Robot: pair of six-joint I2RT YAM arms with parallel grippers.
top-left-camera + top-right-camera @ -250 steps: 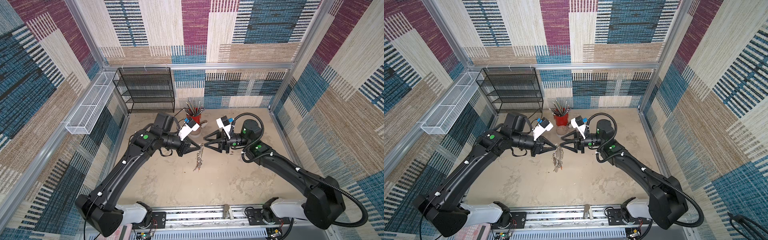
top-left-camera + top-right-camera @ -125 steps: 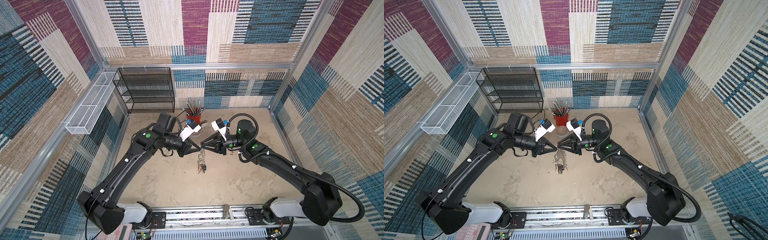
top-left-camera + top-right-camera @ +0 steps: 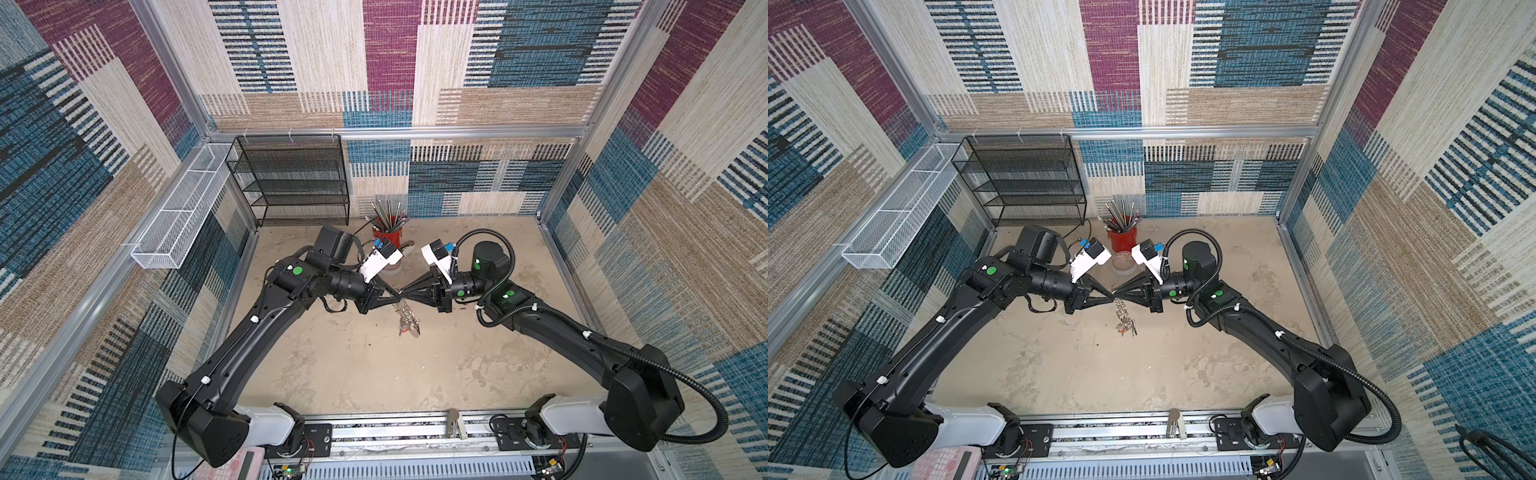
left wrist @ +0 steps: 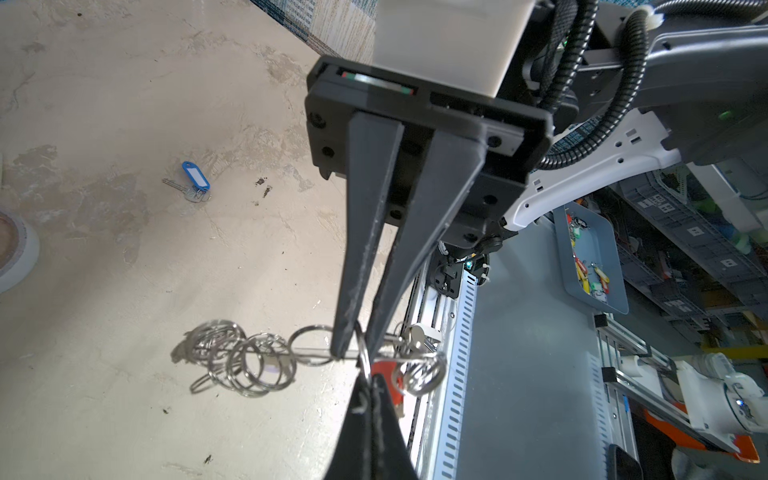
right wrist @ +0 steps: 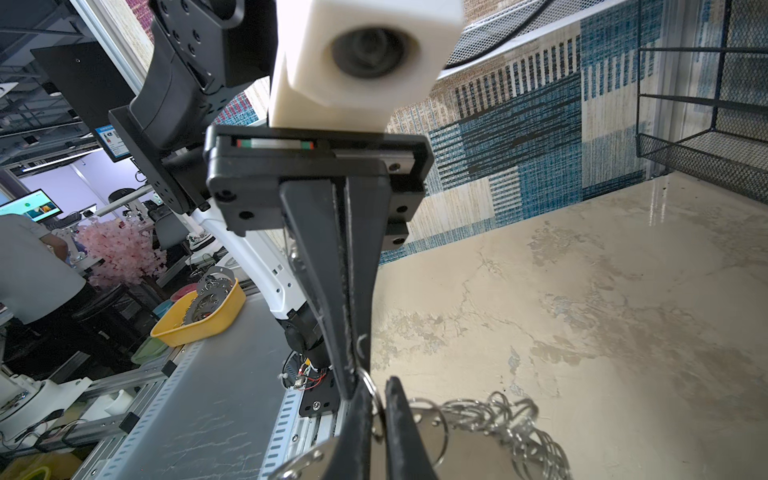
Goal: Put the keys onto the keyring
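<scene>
Above the tabletop's [image 3: 353, 374] middle, the left end effector [image 3: 395, 295] and right end effector [image 3: 409, 296] meet tip to tip, each pinching the keyring's [image 3: 406, 319] top. The keyring hangs straight below them, long axis vertical.

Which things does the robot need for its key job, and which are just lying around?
For the job: keyring, red-tagged key, blue-tagged key, left gripper, right gripper.
Just lying about: red pencil cup, tape roll, black mesh shelf, white wire basket.
</scene>
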